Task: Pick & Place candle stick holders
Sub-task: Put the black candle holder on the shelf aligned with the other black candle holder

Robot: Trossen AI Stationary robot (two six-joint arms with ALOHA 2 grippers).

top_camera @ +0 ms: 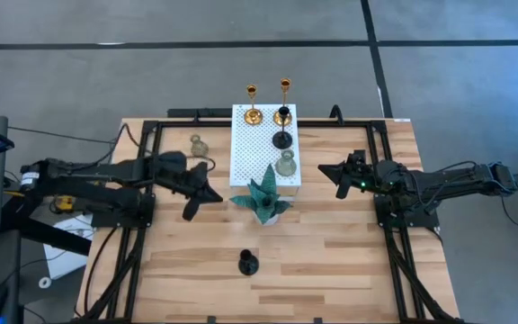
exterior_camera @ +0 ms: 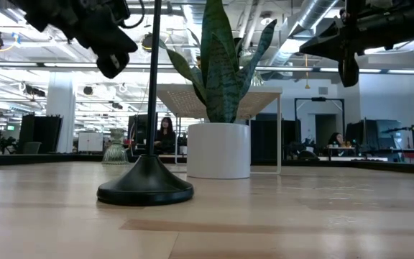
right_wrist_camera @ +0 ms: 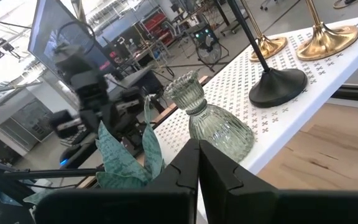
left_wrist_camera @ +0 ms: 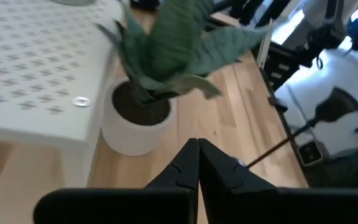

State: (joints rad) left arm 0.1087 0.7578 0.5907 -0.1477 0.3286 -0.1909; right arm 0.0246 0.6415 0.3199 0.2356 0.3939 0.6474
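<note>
Two gold holders [top_camera: 253, 112] [top_camera: 284, 90], one black holder [top_camera: 282, 137] and one grey-green holder [top_camera: 285, 164] stand on the white perforated board [top_camera: 250, 148]. A second grey-green holder [top_camera: 198, 144] stands on the table left of the board. A second black holder [top_camera: 248, 263] stands on its round base near the front edge. My left gripper [top_camera: 207, 193] is shut and empty, left of the teal plant [top_camera: 264, 196]. My right gripper [top_camera: 331, 175] is shut and empty, right of the board.
The teal plant in its white pot [left_wrist_camera: 132, 121] stands at the board's near edge, between my two grippers. Black frame rails [top_camera: 142, 234] [top_camera: 394, 243] run along both sides of the table. Bare wood lies around the near black holder.
</note>
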